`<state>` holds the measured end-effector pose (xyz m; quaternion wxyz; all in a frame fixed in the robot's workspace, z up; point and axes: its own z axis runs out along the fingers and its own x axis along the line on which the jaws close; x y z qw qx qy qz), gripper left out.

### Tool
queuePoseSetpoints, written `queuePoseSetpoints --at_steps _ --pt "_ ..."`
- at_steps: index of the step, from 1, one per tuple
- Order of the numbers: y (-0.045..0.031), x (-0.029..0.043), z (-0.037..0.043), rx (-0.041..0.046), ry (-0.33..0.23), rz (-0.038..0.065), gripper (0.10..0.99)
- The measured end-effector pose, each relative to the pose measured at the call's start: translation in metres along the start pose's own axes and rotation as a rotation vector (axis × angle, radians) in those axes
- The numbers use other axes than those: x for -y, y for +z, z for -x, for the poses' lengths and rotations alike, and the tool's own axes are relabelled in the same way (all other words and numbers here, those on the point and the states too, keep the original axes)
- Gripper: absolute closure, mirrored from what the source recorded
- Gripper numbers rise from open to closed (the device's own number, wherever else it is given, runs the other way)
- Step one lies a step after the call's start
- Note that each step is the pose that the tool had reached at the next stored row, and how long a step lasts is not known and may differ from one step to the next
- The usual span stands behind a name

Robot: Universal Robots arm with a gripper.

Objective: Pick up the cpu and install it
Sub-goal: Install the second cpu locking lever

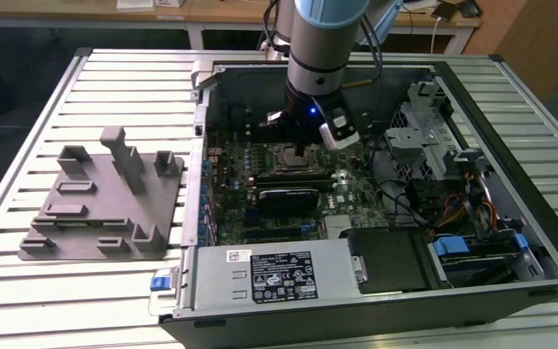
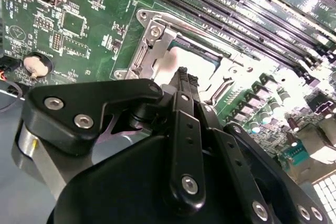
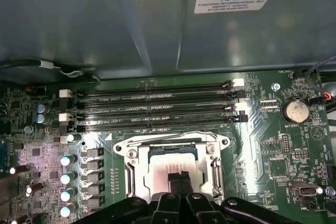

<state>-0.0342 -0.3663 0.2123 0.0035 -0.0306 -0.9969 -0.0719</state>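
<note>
Gripper (image 3: 179, 182) sits low over the CPU socket (image 3: 173, 169), its two black fingertips (image 3: 179, 178) pressed together with no gap seen between them in the first wrist view. The tips touch, or hover just above, a pale square surface inside the socket frame, which reads as the cpu (image 3: 163, 174), lying flat within the metal bracket; the fingers pinch nothing. In the second wrist view the black gripper linkage (image 2: 184, 145) stands nearest, with the socket's silver frame (image 2: 152, 40) just beyond and the pale plate (image 2: 168, 64) inside it.

Past the socket, four long memory slots (image 3: 157, 108) run side by side, then a round coin cell battery (image 3: 295, 111) on the green motherboard (image 3: 273, 156). A row of small capacitors (image 3: 65, 182) stands beside the socket.

Exterior view: the arm (image 1: 322, 43) reaches down into the open computer case (image 1: 511, 218), gripper (image 1: 304, 149) over the board's middle. Power supply (image 1: 274, 276) lies at the case's near edge. On the exterior view's left, a grey plastic tray with upright posts (image 1: 104, 211) rests on the slatted table (image 1: 27, 116), well apart from the arm
</note>
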Motion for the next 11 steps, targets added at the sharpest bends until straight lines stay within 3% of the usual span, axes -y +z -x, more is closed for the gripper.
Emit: queuePoseSetpoints --at_steps 11 --pt "0.0007 -0.0004 -0.0024 0.0000 0.000 0.000 0.980"
